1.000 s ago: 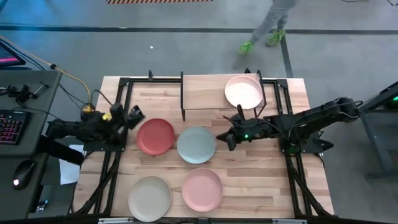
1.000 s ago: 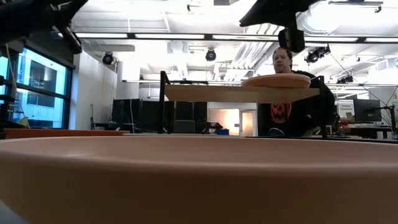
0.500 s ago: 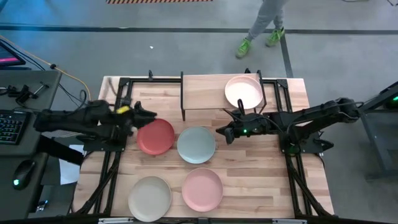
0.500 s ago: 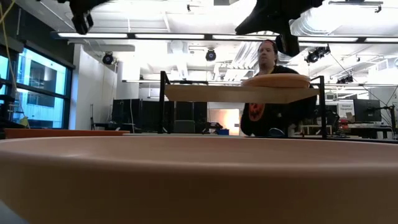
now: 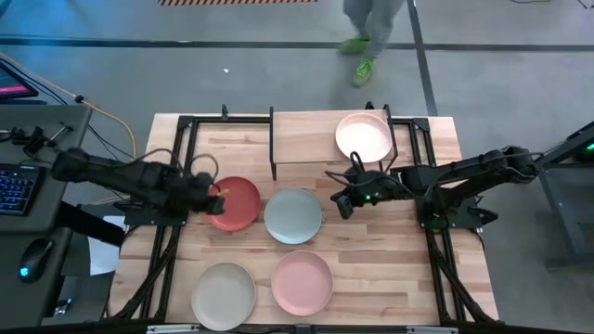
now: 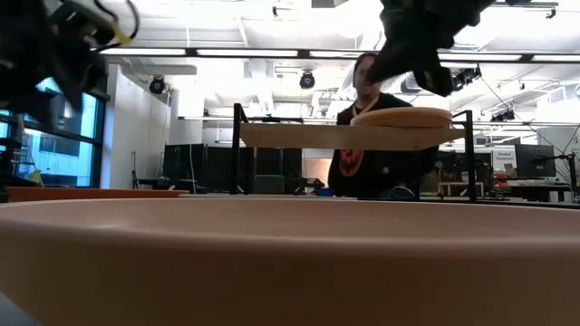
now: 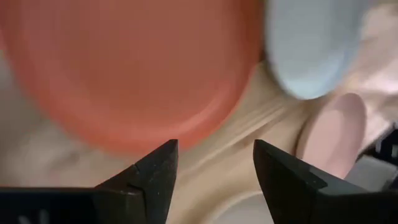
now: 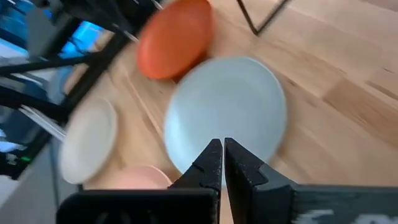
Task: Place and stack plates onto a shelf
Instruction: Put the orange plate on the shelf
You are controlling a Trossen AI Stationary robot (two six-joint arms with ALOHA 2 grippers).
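Wooden tabletop (image 5: 390, 250): shelf (image 5: 306, 139) at far edge carries peach plate (image 5: 363, 136). Left tool (image 5: 215, 193) released; right tool (image 5: 340, 203) clenched, empty.

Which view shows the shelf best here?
The high view: the shelf shows its whole top board, a peach plate at its right end. The low view shows only its edge and legs; the right wrist view, one leg; the left wrist view, nothing.

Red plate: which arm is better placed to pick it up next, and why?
Left. The left gripper is open at the red plate's edge, while the right gripper is shut, beyond the pale blue-grey plate.
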